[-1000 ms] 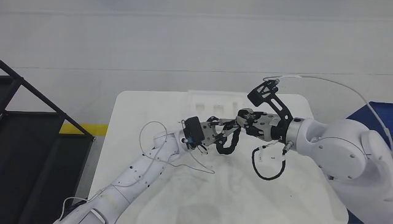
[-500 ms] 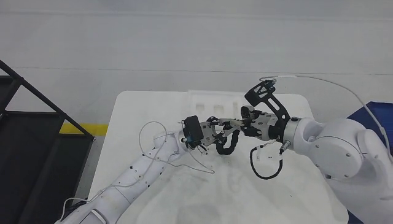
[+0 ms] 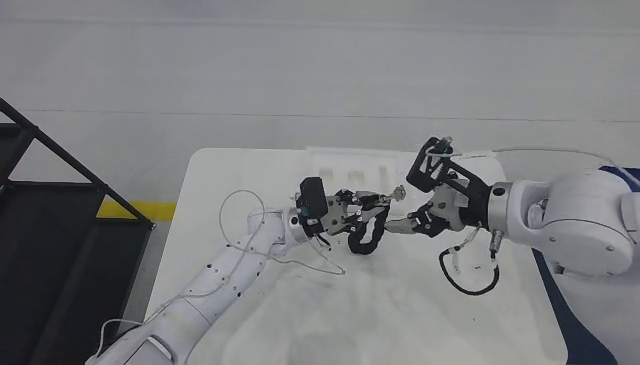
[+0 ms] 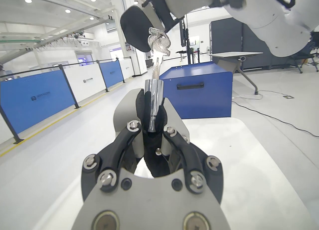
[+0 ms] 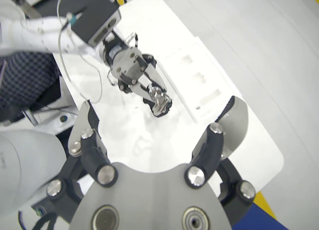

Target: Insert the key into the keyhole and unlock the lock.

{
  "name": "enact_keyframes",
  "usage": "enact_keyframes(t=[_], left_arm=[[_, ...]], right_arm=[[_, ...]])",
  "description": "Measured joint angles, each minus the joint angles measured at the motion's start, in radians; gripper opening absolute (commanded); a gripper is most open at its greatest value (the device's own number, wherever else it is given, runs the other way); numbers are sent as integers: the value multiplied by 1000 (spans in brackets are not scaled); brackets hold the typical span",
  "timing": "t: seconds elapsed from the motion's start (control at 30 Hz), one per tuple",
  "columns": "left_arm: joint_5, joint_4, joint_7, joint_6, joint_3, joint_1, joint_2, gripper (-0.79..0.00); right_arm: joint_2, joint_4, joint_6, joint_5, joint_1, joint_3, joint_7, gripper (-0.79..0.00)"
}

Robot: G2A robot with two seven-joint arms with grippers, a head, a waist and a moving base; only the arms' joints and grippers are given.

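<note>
A white table (image 3: 400, 315) stands on a pale hall floor. In the top view the left gripper (image 3: 360, 218) holds the lock (image 3: 368, 237) above it. The right gripper (image 3: 413, 200) is just beside, with its jaws spread wide.

In the left wrist view the left gripper (image 4: 150, 112) is closed on the lock (image 4: 154, 91). The key (image 4: 158, 46) sits with its blade in the keyhole. One black pad (image 4: 134, 29) of the right gripper is close behind the key head; I cannot tell if it touches.

In the right wrist view the right gripper (image 5: 159, 108) is wide and holds nothing.

I judge that the turning is not yet done. The right gripper should close flat on the key head and turn about the blade's axis, while the left gripper holds firm.
</note>
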Motion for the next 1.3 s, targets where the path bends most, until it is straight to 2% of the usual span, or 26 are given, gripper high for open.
enact_keyframes(t=[0.1, 0.23, 0.33, 0.6, 0.97, 1.3], left_arm=[[-10, -8, -48, -70, -7, -10, 5, -785], [-40, -9, -135, -155, -16, -23, 9, -785], [-71, -12, -193, -183, -25, -33, 10, -785], [-143, -10, -278, -197, -30, -47, 4, -785], [-149, -15, -277, -187, -24, -46, -2, -785], [-120, -19, -251, -168, -35, -45, -2, -785]], right_arm=[[12, 11, -100, 23, 5, -12, 51, 0], [40, 4, -105, -37, 10, -51, 36, 0], [55, -7, -136, -49, 11, -62, 6, 0], [63, -62, -166, -88, 2, -68, -43, 0], [61, -76, -140, -116, 57, -159, 2, 0], [61, -68, -74, -82, 118, -227, 68, 0]])
